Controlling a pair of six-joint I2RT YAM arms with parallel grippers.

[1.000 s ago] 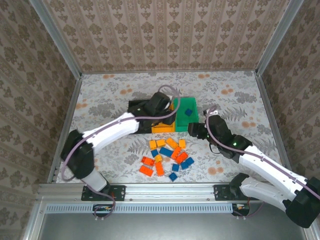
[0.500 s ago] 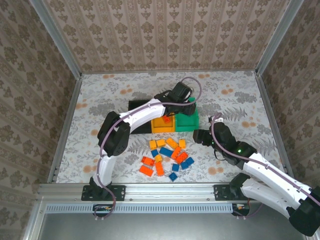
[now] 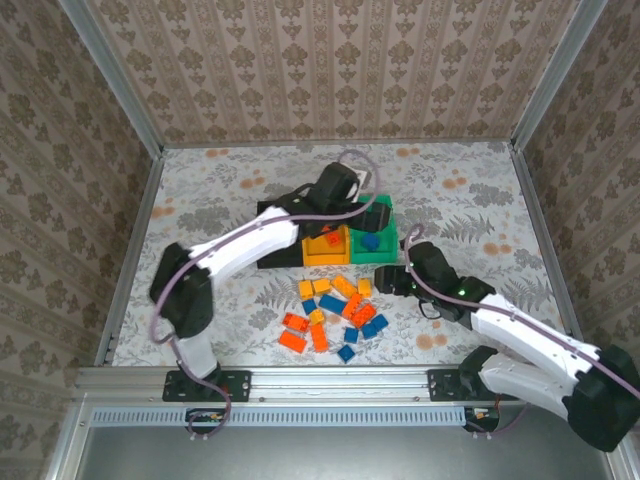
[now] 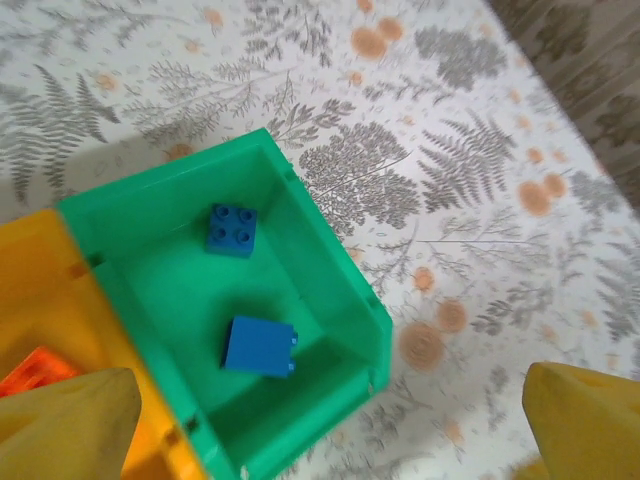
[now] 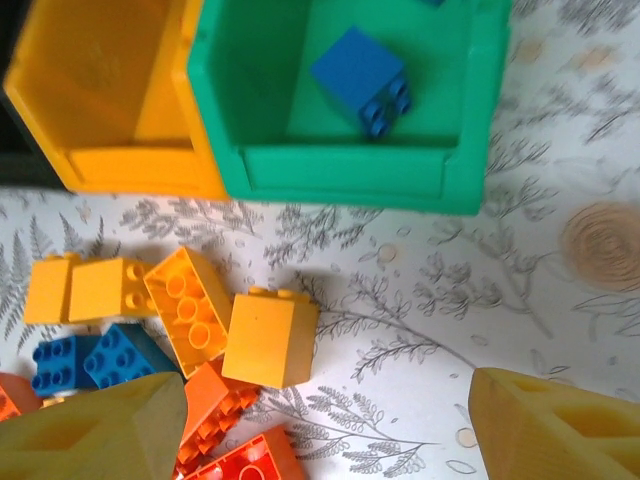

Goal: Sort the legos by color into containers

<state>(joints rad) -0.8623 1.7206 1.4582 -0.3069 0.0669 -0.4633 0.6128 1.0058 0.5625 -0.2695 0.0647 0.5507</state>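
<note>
Hovering over the green rectangular plastic bin [image 4: 333, 262] at the middle of the tabletop [image 3: 200, 195], the left gripper [image 4: 325, 425] has its fingers spread wide with nothing between them. Two small blue plastic bricks [image 4: 231, 229] lie inside the bin. The right gripper [image 5: 325, 430], open less wide and empty, hangs above the loose pile of yellow, orange and blue bricks [image 3: 335, 310] toward the near edge. A plain yellow brick [image 5: 268, 338] sits at the pile's far side, touching one neighbour. I'd come down on that one, jaws squared to its smooth sides and clear of the rest, then carry it to the black plastic bin [image 5: 110, 170].
</note>
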